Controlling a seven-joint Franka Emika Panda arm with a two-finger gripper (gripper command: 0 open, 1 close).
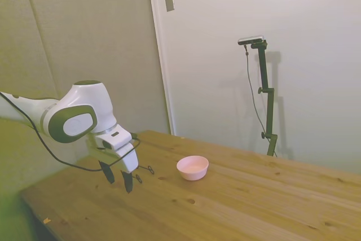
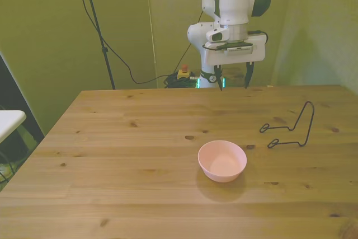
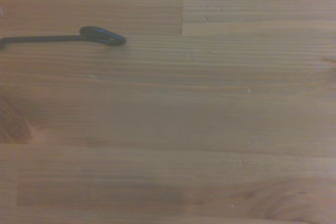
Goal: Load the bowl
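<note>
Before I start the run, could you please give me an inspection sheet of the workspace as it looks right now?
Surface: wooden table, knotted planks, no spills seen.
Job's things: pale pink bowl upright and empty on the table; thin black wire rack stands apart from it, toward the front view's right.
Clutter: nothing seen.
Grippers: gripper open, empty, hanging over the far part of the table, well away from the bowl.
Cables: a black cable loops along the arm; more cables trail to the floor behind the table.
Surroundings: plain walls, a switch plate on the white one, a white surface edge at the front view's left.
</note>
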